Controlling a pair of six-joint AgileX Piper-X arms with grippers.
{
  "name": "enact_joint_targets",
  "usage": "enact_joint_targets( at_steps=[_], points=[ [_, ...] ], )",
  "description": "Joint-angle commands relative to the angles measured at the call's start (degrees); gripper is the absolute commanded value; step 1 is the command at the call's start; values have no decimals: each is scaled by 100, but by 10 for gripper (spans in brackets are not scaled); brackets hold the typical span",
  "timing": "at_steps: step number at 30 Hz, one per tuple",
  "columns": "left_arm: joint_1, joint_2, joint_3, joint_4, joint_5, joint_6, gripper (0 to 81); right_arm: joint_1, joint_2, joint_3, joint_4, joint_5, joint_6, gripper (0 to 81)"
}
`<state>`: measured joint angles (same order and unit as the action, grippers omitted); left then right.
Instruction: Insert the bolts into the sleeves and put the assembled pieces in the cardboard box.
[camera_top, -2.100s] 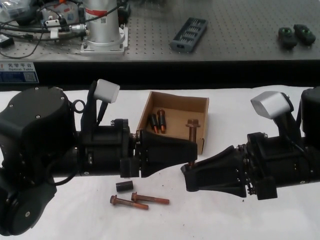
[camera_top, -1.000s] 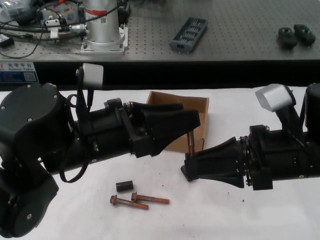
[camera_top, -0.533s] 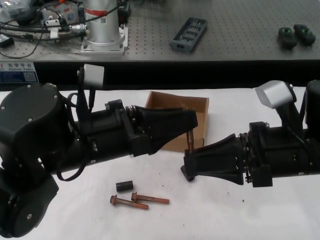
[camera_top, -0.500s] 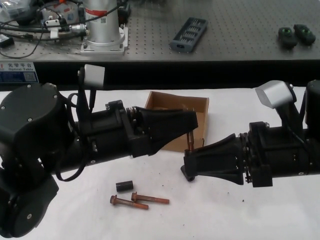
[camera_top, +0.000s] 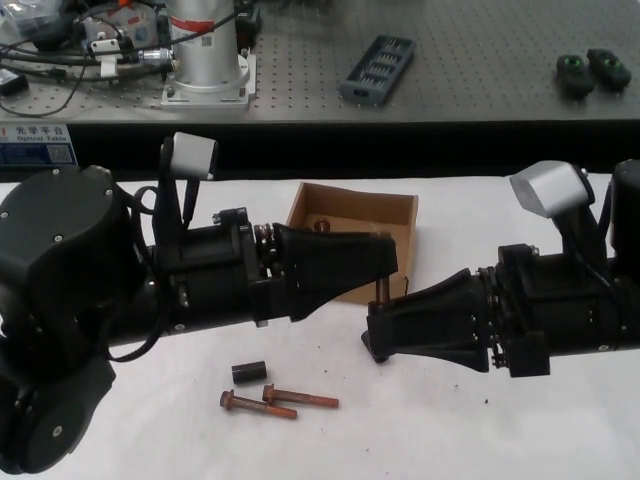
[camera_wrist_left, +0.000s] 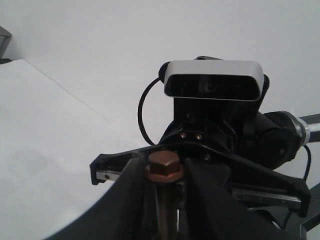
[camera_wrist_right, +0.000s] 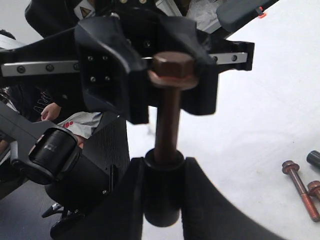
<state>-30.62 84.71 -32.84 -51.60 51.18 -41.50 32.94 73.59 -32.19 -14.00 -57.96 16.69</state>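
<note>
left gripper (camera_top: 385, 262): fingers closed to a narrow gap, pinching the bolt (camera_wrist_right: 167, 117) by its hex head. bolt stands upright with its head up, seen between the finger pads in the left wrist view (camera_wrist_left: 164, 167).

right gripper (camera_top: 372, 335): fingers closed on the black sleeve (camera_wrist_right: 162, 195), which sits upright between the tips, directly below the left gripper. the lower end of the bolt shank is in the sleeve's mouth; most of the shank is bare between the two grippers.

from the high view the two grippers meet tip to tip, left above right, just in front of the near wall of the cardboard box (camera_top: 400, 213), by its right corner. copper-coloured pieces lie inside the box, partly hidden behind the left gripper.

on the white sheet (camera_top: 450, 440), nearer the camera and well apart from both grippers: two loose bolts (camera_top: 258, 404) lying flat side by side, and a loose sleeve (camera_top: 249, 373) just beside them.
</note>
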Motion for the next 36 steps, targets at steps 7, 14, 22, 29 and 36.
enact_joint_targets(
  at_steps=[7, 14, 22, 29, 36],
  points=[
    [-6, -5, -56, -126, 488, -536, 333, -41, 11, -81, -95, 80, 1, 34],
    [-6, -5, -56, -242, 661, -900, 470, -41, 11, -81, -95, 80, 1, 34],
    [519, -5, -56, -381, -516, -869, 403, -293, 129, -365, 134, 206, -81, 34],
    [1035, -237, -56, 95, -1299, -564, 386, -576, 1297, -1780, 710, 558, -81, 34],
    [1033, -1459, -56, 3446, -2252, 889, 346, -590, 2931, -3468, 1523, 1347, -81, 34]
  ],
)
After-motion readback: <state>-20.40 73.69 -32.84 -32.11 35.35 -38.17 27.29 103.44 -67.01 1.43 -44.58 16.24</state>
